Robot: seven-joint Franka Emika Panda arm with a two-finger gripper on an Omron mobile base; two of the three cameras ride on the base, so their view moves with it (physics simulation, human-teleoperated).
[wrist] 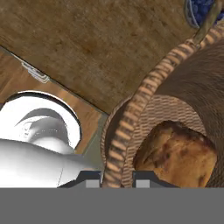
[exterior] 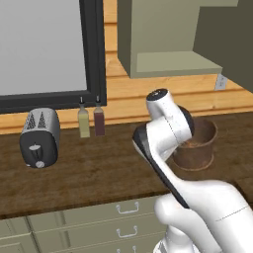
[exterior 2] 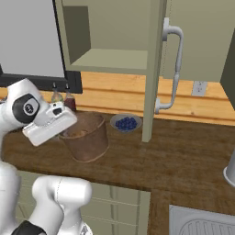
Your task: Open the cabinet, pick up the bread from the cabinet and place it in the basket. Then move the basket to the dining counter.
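Observation:
The basket [exterior 2: 89,140], a round brown woven tub, stands on the wooden worktop below the cabinet [exterior 2: 110,41], whose door [exterior 2: 153,69] hangs open. In the hand view the bread [wrist: 179,153], a golden-brown bun, lies on the bottom of the basket [wrist: 175,78]. My gripper [wrist: 114,177] is shut on the basket's near rim, one fingertip outside the wall and one inside. In the right base view the hand tilts down onto that rim. From the left base view the arm covers part of the basket [exterior: 200,148]. The dining counter is out of view.
A bowl of blue berries [exterior 2: 125,123] sits just right of the basket, near the open door's lower edge. A toaster [exterior: 39,137] and two bottles [exterior: 91,121] stand to the left under the window. Green drawers [exterior: 123,217] front the worktop; a sink [exterior 2: 202,225] lies at right.

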